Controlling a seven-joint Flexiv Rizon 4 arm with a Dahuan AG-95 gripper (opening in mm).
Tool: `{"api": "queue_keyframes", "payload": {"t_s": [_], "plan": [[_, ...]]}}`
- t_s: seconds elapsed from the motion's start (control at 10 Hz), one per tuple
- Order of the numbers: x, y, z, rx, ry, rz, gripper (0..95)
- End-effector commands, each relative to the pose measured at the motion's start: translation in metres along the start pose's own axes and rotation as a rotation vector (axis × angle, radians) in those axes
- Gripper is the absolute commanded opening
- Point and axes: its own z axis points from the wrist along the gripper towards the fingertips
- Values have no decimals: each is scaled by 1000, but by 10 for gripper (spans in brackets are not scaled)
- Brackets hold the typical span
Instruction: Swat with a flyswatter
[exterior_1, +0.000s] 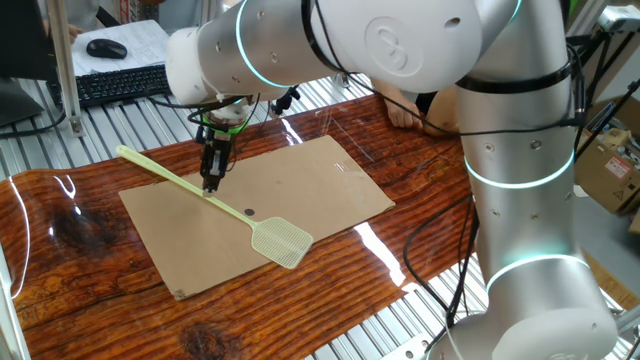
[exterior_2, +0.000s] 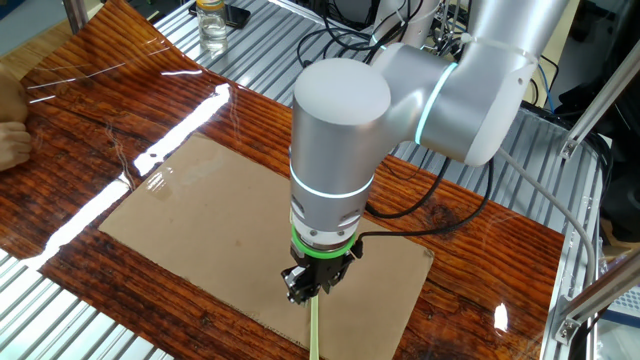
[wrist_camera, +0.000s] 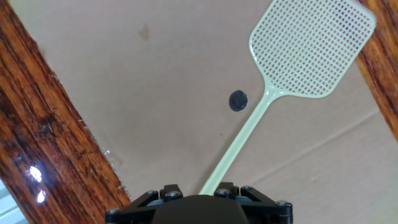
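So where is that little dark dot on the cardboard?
In the hand view, the dark spot sits on the cardboard sheet, just left of the flyswatter handle and below its mesh head. The gripper is open above the handle farther back.

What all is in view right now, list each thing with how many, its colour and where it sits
flyswatter: one, pale yellow-green, lying across the cardboard, handle under the gripper
dark spot: one, black, on the cardboard beside the handle
cardboard sheet: one, tan, flat on the table
table: one, glossy reddish-brown wood grain
keyboard: one, black, behind the table
mouse: one, black, behind the keyboard
jar: one, clear, far table edge
gripper: one, black, open above the flyswatter handle
arm: one, silver-white
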Motion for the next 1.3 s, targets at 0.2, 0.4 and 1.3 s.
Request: {"api": "queue_keyframes", "payload": {"t_s": [0.2, 0.4, 1.3], "plan": [[-1, 0, 3, -7, 1, 7, 380], [0, -1, 4, -14, 5, 13, 380], [5, -2, 11, -34, 5, 38, 380]]}}
